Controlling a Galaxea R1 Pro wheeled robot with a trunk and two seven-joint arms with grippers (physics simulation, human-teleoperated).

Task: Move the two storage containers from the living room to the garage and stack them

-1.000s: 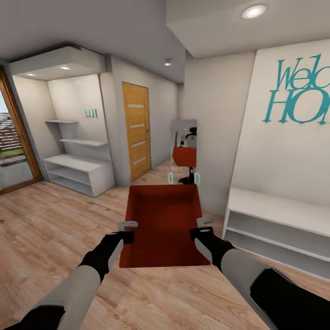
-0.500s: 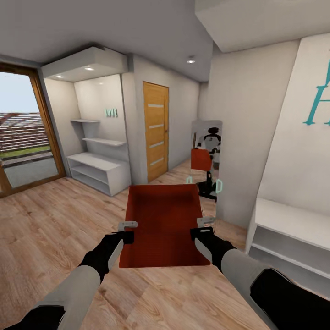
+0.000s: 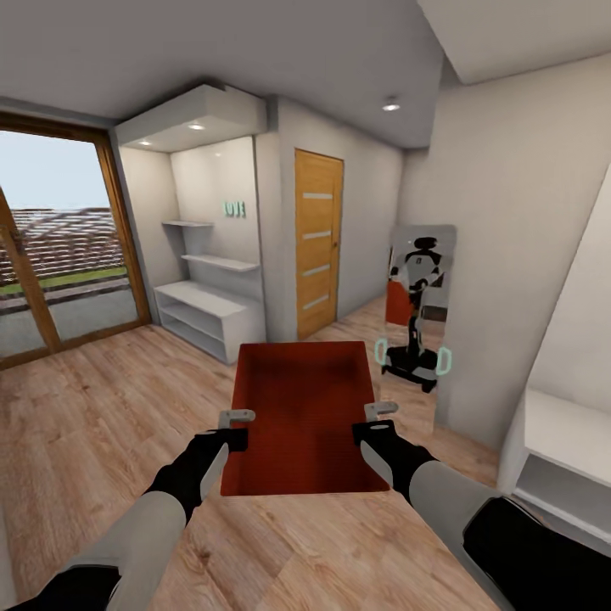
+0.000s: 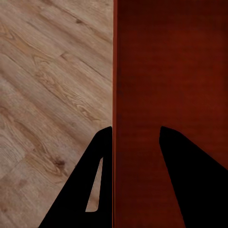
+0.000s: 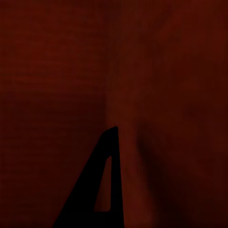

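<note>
I hold one orange-red storage container [image 3: 301, 407] level in front of me, above light wood-plank flooring. My left gripper [image 3: 238, 417] is shut on its left wall, and my right gripper [image 3: 379, 412] is shut on its right wall. In the left wrist view the container's wall [image 4: 161, 71] runs between the two dark fingers [image 4: 90, 175], one outside and one inside. In the right wrist view one finger [image 5: 102, 190] lies against the red wall [image 5: 57, 71]. The garage is out of view.
A wood-panelled door [image 3: 318, 242] is ahead, with a standing mirror [image 3: 420, 297] to its right reflecting me and the bin. White shelves [image 3: 208, 310] fill an alcove to the left of the door. A glass patio door [image 3: 59, 255] is far left and a white bench [image 3: 564, 450] far right.
The view has swung left: the door, shelves and mirror shifted right in the picture and the wall lettering left it. The container and both grippers keep the same hold.
</note>
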